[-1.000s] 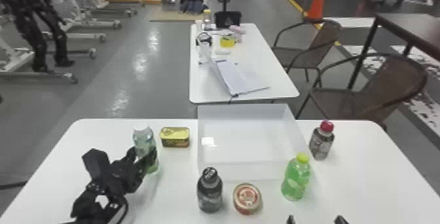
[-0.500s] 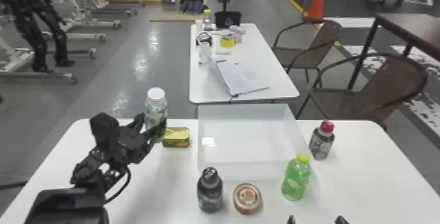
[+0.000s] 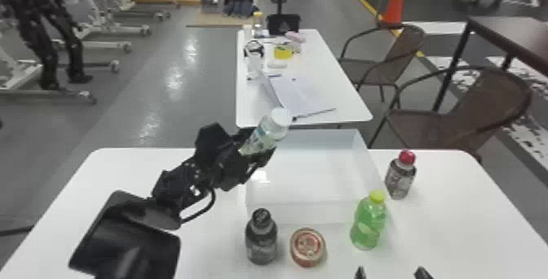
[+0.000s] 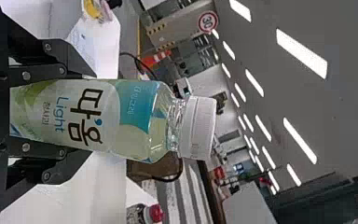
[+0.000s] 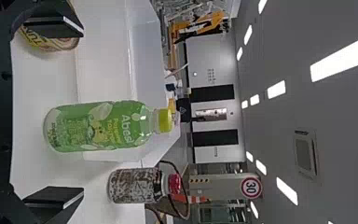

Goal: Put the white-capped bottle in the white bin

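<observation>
White-capped bottle: the task's bottle (image 3: pixel 267 130) is off the table, at the far left part of the white bin (image 3: pixel 316 182), leaning with its cap towards the bin's right.
Left gripper: my left gripper (image 4: pixel 92 114) has its fingers closed on both sides of the labelled lower body; this presumably gives a broad hold and leaves neck and cap free.
Tilt: probably a result of my arm's reach in from the bin's left; levelling the bottle before release would help it stand.
Clearance: the bin's left wall is the likely snag, so I judge the next move to be further inward, then down.
Right gripper: my right gripper (image 5: pixel 83 112) waits at the near right of the bin, fingers wide and empty, since one arm suffices.
Green bottle: the yellow-capped green bottle (image 3: pixel 367 222) stands beside the bin's near right corner, outside the carrying path.
</observation>
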You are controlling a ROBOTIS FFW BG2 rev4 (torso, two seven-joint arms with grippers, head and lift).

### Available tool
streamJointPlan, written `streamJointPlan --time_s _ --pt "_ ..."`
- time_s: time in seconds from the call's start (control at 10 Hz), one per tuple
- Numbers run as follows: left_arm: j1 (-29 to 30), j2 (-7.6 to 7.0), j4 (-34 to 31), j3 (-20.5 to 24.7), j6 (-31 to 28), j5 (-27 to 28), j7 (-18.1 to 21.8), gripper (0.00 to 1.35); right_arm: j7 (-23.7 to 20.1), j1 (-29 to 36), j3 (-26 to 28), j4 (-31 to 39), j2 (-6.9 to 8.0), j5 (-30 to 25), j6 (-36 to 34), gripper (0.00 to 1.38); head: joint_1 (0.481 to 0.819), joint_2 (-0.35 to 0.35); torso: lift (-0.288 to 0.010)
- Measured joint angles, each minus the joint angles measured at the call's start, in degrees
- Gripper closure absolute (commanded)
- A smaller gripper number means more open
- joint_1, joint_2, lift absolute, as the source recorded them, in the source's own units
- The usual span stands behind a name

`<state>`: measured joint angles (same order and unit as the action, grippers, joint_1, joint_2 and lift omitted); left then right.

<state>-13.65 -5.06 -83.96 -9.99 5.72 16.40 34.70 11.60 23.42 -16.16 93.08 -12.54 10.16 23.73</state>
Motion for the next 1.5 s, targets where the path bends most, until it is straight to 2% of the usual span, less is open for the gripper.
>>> streamJointPlan --time_s 0.2,0.5,0.6,0.8,0.9,1.1,1.3,1.4,1.5 --pt "-2.81 -1.60 2.18 -5.86 1.13 7.60 0.36 0.82 0.00 -0.30 -0.21 -0.26 0.05 0.07 0.00 0.10 0.549 0.000 -0.100" --pt "-8.54 -1.91 7.94 -12.41 -2.12 18.88 1.07 0.82 -0.54 -1.29 -0.83 -0.93 0.03 0.27 0.00 0.10 0.549 0.000 -0.100" --pt "-10.65 -2.43 9.38 -15.14 -4.01 22.48 1.55 0.71 -0.54 -1.37 -0.87 -0.98 0.05 0.29 -0.02 0.10 0.549 0.000 -0.100" --pt "-12.93 -3.12 10.76 -17.78 -4.52 26.57 1.22 0.26 -0.53 -1.55 -0.96 -1.06 0.03 0.40 -0.12 0.10 0.549 0.000 -0.100" --pt "-13.06 -3.19 10.81 -17.37 -4.31 26.86 1.07 0.10 -0.53 -1.55 -0.97 -1.07 0.00 0.47 -0.13 0.10 0.549 0.000 -0.100" --pt "-13.07 -3.37 10.74 -16.35 -4.32 26.10 0.87 0.11 -0.57 -1.48 -0.98 -1.12 -0.03 0.65 -0.13 0.10 0.549 0.000 -0.100" --pt "-11.53 -3.80 7.97 -13.85 -4.38 25.27 1.52 0.12 -0.62 -1.33 -0.98 -1.16 -0.09 0.98 -0.09 0.10 0.549 0.000 -0.100" --pt "-9.18 -3.86 5.50 -10.27 -4.40 24.22 2.01 0.12 -0.62 -1.20 -0.98 -1.14 -0.15 1.02 -0.09 0.10 0.549 0.000 -0.100" --pt "-5.74 -3.19 2.89 -4.91 -4.22 22.50 2.29 0.12 -0.62 -1.05 -0.98 -0.99 -0.25 1.07 -0.09 0.10 0.549 0.000 -0.100"
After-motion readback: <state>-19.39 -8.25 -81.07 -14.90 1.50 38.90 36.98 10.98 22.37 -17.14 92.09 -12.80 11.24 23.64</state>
